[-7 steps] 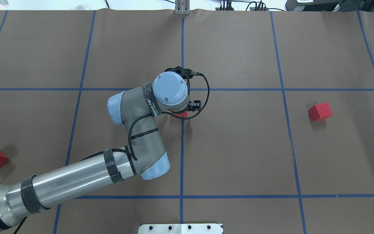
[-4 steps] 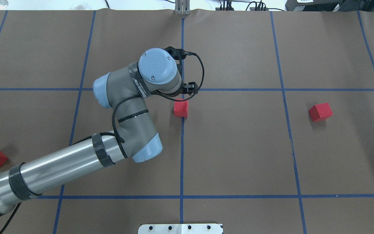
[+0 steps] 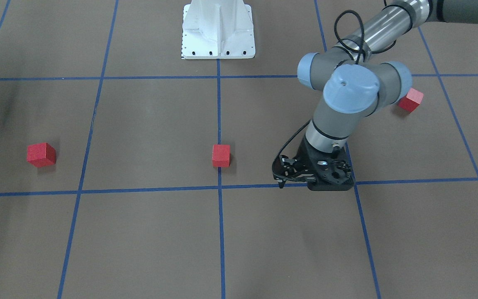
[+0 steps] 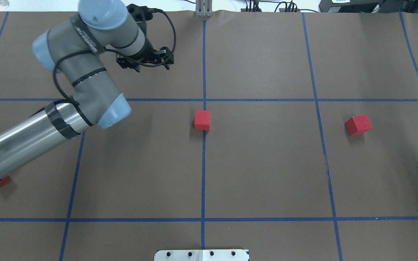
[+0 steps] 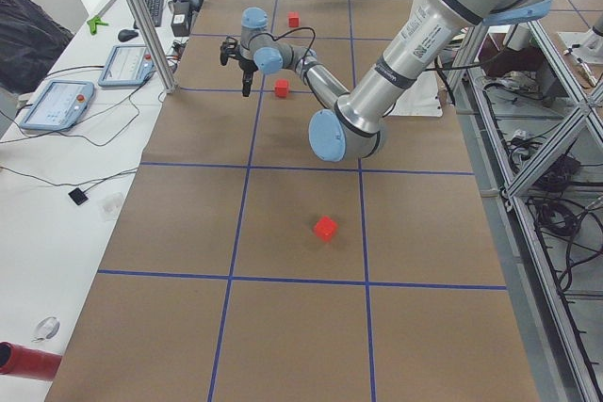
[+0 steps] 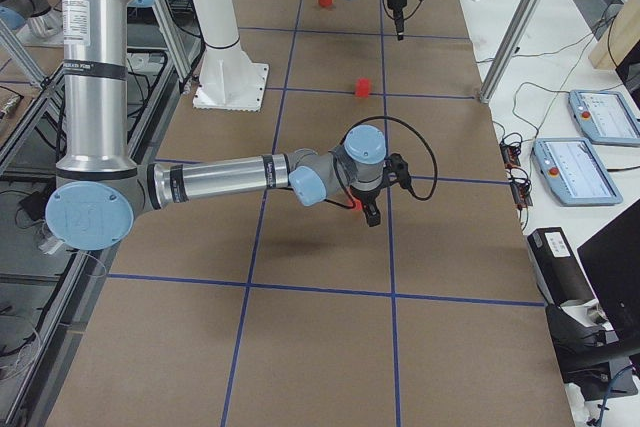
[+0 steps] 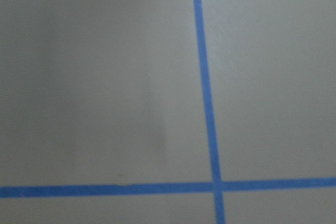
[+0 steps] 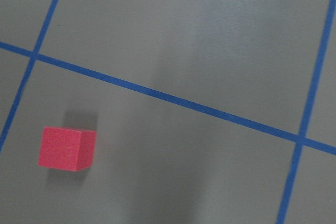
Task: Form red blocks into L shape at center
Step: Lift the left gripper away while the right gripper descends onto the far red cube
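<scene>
Here, the central matte red cube (image 4: 202,120) risks being knocked askew when neighbours arrive; the black left gripper (image 4: 145,61) is spread wide.

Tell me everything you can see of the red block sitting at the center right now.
The center red block is a small, plain, matte red cube with crisp edges and no markings. It rests flat on the brown paper, straddling the middle vertical blue tape line, just on the robot's side of the horizontal blue line. Its sides run roughly square with the grid. It stands alone: only the paper touches it.
</scene>
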Tool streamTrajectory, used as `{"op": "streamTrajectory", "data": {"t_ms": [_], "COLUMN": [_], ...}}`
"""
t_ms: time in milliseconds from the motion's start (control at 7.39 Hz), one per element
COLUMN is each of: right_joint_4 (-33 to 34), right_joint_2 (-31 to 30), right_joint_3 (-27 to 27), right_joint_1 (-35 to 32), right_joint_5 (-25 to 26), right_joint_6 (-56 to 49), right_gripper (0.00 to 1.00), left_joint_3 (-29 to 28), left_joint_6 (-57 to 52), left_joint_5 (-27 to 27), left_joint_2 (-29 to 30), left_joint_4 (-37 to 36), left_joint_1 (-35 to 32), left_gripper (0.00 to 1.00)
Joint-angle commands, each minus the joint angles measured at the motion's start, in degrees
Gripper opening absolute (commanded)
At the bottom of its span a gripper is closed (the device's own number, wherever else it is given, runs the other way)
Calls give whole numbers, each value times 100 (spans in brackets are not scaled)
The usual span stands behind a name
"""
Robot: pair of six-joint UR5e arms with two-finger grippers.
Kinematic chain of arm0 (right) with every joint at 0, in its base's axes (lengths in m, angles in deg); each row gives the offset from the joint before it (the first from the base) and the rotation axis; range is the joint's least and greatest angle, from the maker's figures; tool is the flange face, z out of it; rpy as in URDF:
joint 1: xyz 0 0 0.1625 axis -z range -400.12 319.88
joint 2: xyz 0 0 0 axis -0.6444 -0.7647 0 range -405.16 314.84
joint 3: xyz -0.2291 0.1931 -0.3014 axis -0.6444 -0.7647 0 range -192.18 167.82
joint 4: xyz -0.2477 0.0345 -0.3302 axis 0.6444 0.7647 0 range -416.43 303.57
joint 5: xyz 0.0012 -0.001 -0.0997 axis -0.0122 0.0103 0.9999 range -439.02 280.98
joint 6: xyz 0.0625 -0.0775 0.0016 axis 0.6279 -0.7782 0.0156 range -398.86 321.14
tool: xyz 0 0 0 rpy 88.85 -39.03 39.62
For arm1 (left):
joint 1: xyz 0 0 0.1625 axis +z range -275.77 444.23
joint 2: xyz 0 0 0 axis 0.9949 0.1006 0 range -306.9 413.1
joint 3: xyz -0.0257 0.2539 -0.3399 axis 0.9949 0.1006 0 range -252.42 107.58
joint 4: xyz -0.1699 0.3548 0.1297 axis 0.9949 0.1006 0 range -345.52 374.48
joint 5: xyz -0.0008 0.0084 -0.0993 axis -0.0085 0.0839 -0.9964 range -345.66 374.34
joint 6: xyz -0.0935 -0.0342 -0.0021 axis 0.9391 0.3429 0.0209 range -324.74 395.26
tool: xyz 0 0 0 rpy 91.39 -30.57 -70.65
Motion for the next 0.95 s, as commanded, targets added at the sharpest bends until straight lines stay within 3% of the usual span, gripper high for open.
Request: {"op": "streamTrajectory", "data": {"t_ms": [0, 135, 812], "right_joint_4": [-608, -531, -530], "right_joint_2": [354, 599, 602], "right_joint_3": [-34, -156, -710], "right_joint_1": [1198, 1298, 1526], "right_joint_5": [993, 979, 1014], "right_joint_6": [1094, 1131, 1122], "right_gripper": [99, 99, 99], "left_joint_3": [229, 239, 221], "left_joint_6": [-557, -558, -540], "left_joint_5": [-188, -232, -224], "left_joint_2": [-739, -784, -785], "left_joint_4": [300, 310, 319], "left_joint_1": [-518, -580, -563], "left_gripper": [100, 100, 100]}}
